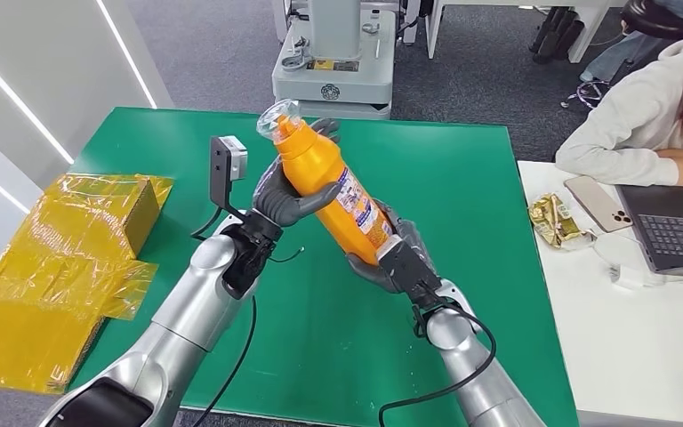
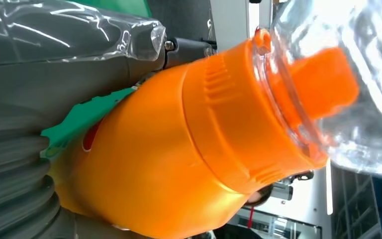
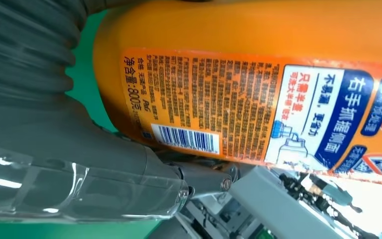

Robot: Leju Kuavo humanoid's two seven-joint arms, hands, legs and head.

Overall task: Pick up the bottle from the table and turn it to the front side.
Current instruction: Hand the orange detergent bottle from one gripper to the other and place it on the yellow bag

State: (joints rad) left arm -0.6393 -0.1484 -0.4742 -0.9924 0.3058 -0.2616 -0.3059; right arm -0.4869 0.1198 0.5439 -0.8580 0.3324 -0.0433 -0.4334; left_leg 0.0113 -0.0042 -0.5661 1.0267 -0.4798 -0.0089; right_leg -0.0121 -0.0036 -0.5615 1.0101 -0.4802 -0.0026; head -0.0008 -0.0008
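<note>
Bottle is bright orange all over, with a see-through clear cap over an orange spout. Its label has dark fine print on orange, a white barcode patch, plus blue and white panels. Worktop is solid green. Both hands, left hand and right hand, are dark grey. Shiny yellow wrapped boxes sit alongside.

Yellow film-wrapped boxes on the green bench's left edge. On the white desk at right: phone, laptop, crumpled gold wrapper; seated person behind.
</note>
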